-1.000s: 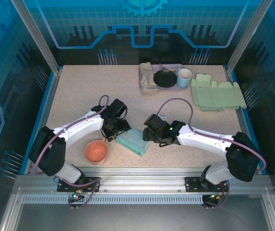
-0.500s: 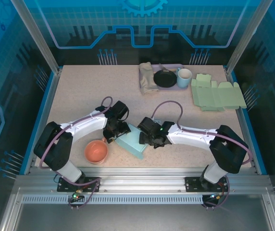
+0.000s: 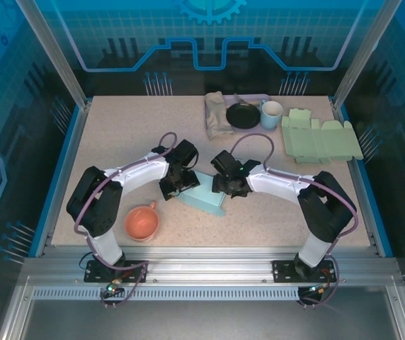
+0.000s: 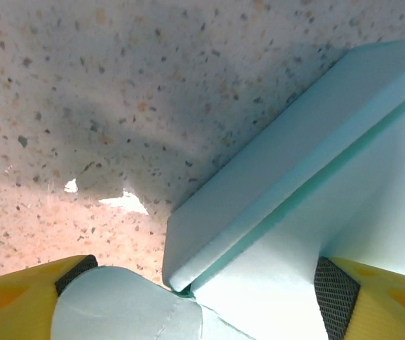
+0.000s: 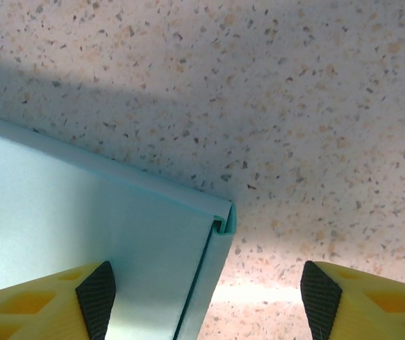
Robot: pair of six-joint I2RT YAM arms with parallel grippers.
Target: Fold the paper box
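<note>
The paper box (image 3: 205, 197) is pale teal and lies partly folded on the speckled table, between both grippers. My left gripper (image 3: 182, 182) sits at its left end, open. In the left wrist view the box's folded corner (image 4: 259, 212) lies between the fingers (image 4: 335, 297), and a loose flap (image 4: 124, 304) rests by the other pad; this gripper (image 4: 206, 301) straddles it. My right gripper (image 3: 228, 184) is open at the box's right end. In the right wrist view the box edge (image 5: 217, 219) lies inside the right gripper (image 5: 208, 301), against the left pad (image 5: 96, 294), with bare table before the other pad.
A pink cup (image 3: 141, 222) stands near the front left of the box. Flat green cardboard blanks (image 3: 319, 140) lie at the back right. At the back middle, a tray holds a cloth (image 3: 218, 115), a black pan (image 3: 243, 115) and a pale mug (image 3: 271, 114).
Both grippers and the box have moved away from the table's front edge and slightly right. The box has turned. The left jaws have widened a little.
</note>
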